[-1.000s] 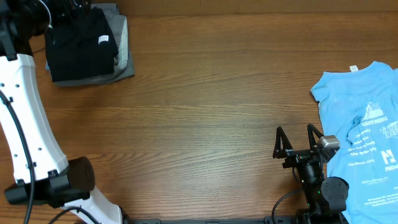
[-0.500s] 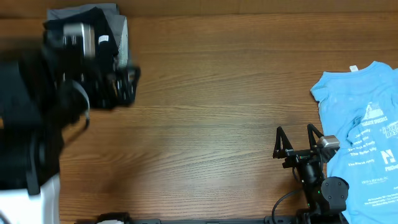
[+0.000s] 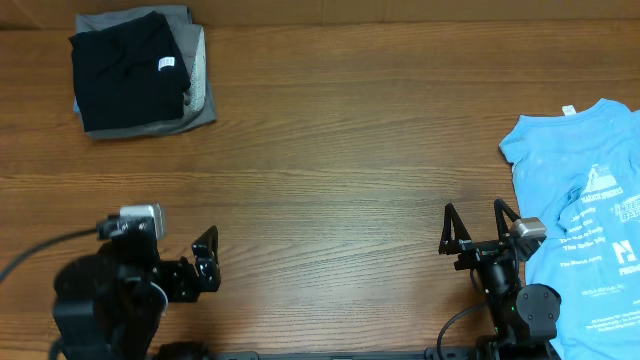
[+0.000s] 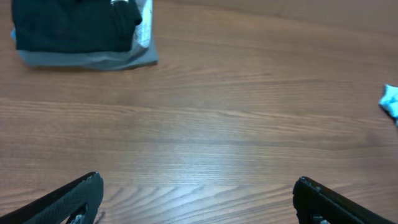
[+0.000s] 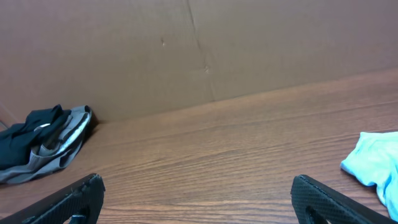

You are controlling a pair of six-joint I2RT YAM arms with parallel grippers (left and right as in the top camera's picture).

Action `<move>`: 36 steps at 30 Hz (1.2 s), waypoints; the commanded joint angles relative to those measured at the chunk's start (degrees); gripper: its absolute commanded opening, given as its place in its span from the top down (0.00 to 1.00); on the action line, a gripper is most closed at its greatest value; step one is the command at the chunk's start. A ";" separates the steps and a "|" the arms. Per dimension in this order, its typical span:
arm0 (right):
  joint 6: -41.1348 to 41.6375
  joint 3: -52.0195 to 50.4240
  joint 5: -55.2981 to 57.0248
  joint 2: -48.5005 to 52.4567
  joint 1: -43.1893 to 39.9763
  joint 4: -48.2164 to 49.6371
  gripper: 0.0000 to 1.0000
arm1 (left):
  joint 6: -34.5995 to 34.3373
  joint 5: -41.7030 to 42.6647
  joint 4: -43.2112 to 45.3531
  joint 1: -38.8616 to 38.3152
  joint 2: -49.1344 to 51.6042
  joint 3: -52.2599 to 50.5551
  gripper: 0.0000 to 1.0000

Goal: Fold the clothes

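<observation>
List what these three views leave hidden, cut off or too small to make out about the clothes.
Light-blue T-shirt: overhead, cut off by the right and bottom edges; print too small to read.
Grey garment: overhead, mostly covered by the black T-shirt.
Neck label: overhead, wording too small to read.

Your black T-shirt sits folded at upper left; your light-blue T-shirt lies loose at the right edge.
You'll see the black one squared into a neat rectangle, its small white neck label facing up, resting on the grey garment that shows along its right and lower sides. The light-blue one, printed in white, is unfolded and rumpled, partly cut off by the frame.
</observation>
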 commanded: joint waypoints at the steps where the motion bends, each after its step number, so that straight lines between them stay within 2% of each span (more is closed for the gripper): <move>1: -0.44 -0.59 0.46 -0.57 -0.20 0.28 0.00 | 0.92 -2.27 4.72 -0.26 -4.83 -7.41 0.00; 5: -0.44 -0.59 0.46 -0.57 -0.20 0.28 0.00 | 0.90 -1.60 15.32 -0.28 -5.64 -15.52 0.00; 11: -0.42 -0.59 0.48 -0.57 -0.20 0.28 0.00 | 0.37 3.65 42.18 -1.57 -11.17 -32.35 0.00; 23: -0.44 -0.59 0.46 -0.57 -0.20 0.28 0.00 | -1.36 -0.15 65.59 -1.44 -27.19 -52.59 0.00; 28: -0.44 -0.59 0.46 -0.57 -0.20 0.28 0.00 | -1.46 -2.58 70.34 -1.42 -30.77 -57.24 0.00; 33: -0.44 -0.59 0.48 -0.57 -0.20 0.28 0.00 | -1.68 -6.19 68.24 -1.18 -30.67 -57.29 0.00; 36: -0.44 -0.59 0.48 -0.57 -0.20 0.28 0.00 | -1.55 -9.16 61.96 -1.16 -30.67 -57.29 0.00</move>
